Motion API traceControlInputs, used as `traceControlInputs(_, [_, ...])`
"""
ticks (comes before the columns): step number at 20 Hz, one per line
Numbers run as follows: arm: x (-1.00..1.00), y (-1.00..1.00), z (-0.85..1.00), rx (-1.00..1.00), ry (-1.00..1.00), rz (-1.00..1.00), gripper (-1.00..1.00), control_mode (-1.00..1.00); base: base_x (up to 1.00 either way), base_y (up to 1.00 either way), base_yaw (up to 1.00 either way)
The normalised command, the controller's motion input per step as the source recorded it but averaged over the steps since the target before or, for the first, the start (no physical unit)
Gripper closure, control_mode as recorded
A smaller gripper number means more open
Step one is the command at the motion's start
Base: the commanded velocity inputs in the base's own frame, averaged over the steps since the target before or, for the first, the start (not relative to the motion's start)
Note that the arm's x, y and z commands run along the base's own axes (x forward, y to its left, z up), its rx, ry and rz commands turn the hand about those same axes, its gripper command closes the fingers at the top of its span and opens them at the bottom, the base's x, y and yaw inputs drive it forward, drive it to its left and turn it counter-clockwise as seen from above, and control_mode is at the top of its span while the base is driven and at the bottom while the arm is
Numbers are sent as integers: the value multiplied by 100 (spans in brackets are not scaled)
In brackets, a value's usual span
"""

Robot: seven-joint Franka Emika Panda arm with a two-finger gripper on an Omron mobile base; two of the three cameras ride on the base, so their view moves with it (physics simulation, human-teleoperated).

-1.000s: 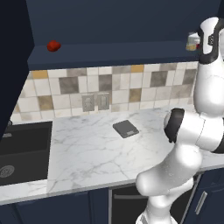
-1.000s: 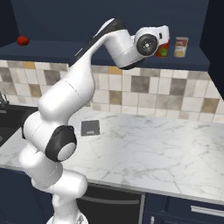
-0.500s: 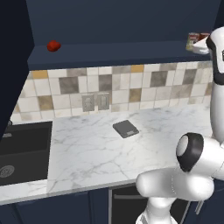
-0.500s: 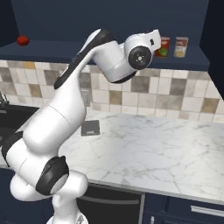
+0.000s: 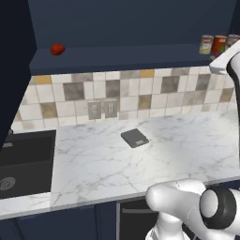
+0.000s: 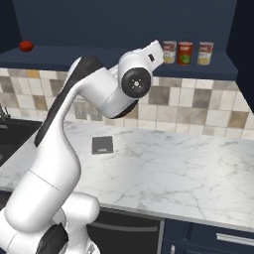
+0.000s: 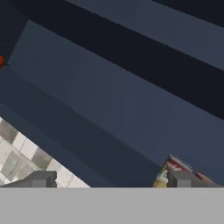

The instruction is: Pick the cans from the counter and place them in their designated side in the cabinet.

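Cans (image 6: 184, 53) stand in a row at the right end of the cabinet (image 6: 99, 54) shelf, none on the table (image 6: 163, 168). Gripper (image 7: 109, 179) empty, jaws spread; probably best drawn straight back, clear of them.

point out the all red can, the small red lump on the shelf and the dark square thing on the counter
all red can (image 6: 184, 53), right base view, its red side
small red lump (image 5: 57, 49), left base view, its middle
dark square thing (image 5: 135, 138), left base view, its top face

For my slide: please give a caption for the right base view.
Three cans stand on the cabinet shelf; arm raised beside them.
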Motion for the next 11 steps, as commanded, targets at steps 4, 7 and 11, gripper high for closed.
traceControlInputs(4, [-84,38,-19,-14,0,6,-100,-100,0,0,0])
traceControlInputs(7, [-83,37,-22,-15,0,6,-100,-100,0,0,0])
traceControlInputs(11, [-83,35,-26,-15,0,6,-100,-100,0,0,0])
